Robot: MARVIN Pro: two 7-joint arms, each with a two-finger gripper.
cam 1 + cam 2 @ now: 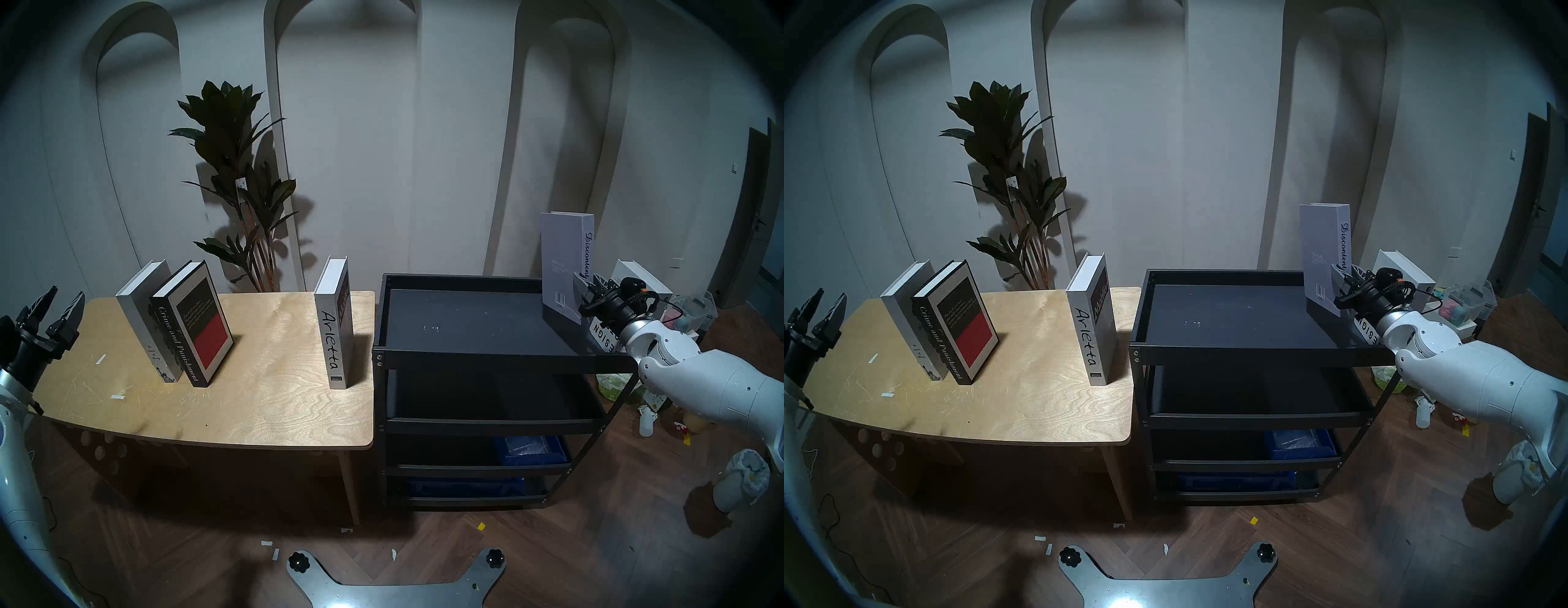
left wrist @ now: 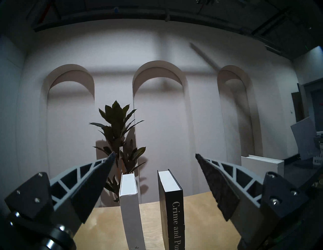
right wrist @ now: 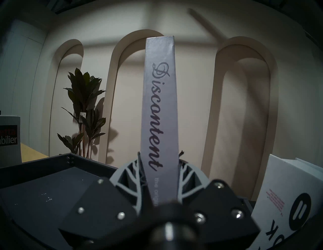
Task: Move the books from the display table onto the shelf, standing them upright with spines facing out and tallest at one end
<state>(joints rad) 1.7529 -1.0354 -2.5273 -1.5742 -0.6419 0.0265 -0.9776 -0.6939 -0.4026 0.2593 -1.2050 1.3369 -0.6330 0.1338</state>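
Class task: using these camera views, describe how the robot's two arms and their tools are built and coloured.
Both arms have glossy white shells. The right arm ends in a silver joint and a black wrist with thin black cables. Each tool, left tool and right tool, has black screwed plates and grey lattice-ribbed fingers with dark pads.

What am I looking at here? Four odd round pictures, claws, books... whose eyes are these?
A two-armed robot's. The two wide pictures come from cameras on its head, the other two from a camera on each wrist. The left gripper hangs open by the table, where three books stand: a pale one, Crime and Punishment and Arietta. The right gripper has its jaws shut on the spine of Discontent, upright at the cart's right end beside a white book.
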